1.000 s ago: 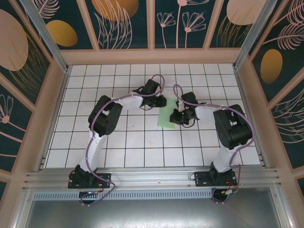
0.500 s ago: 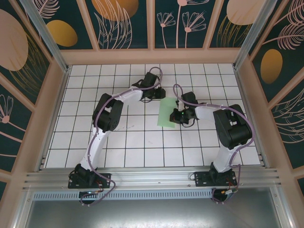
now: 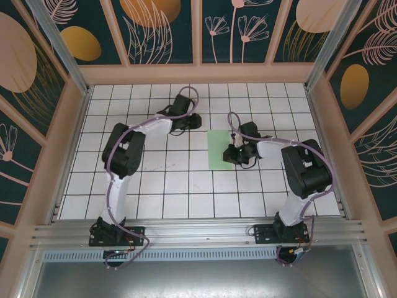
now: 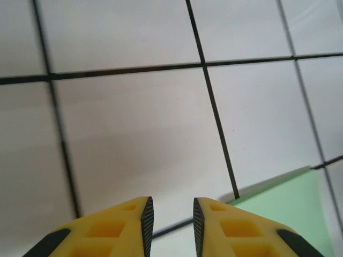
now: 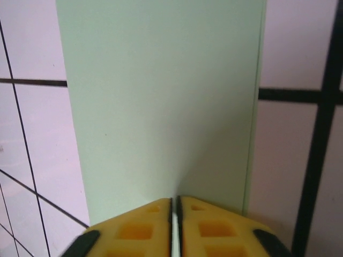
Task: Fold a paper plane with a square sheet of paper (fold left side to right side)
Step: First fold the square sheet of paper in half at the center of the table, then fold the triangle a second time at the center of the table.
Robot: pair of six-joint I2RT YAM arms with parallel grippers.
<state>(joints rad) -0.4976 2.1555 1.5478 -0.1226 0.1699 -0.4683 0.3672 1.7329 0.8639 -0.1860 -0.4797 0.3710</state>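
The square sheet of paper (image 3: 218, 149) lies on the tiled table folded in half, a pale green rectangle one tile wide and two long; it has no paper plane shape. My right gripper (image 3: 231, 153) is at its right edge. In the right wrist view the sheet (image 5: 161, 96) runs up to the right gripper (image 5: 174, 206), whose jaws stand a hairline apart on the paper's edge. My left gripper (image 3: 196, 120) hovers a tile to the upper left of the sheet. The left gripper (image 4: 173, 219) is slightly open, nothing is between its fingers, and a paper corner (image 4: 284, 214) shows at the lower right.
The white grid table (image 3: 155, 180) is walled by a wooden frame (image 3: 198, 74) at the back and both sides. The arm bases sit on the metal rail (image 3: 198, 233) at the near edge.
The left arm has drawn back from the paper's top-left area and swung up and to the left. The right arm has stayed at the sheet's right edge, and its jaws have parted a hair.
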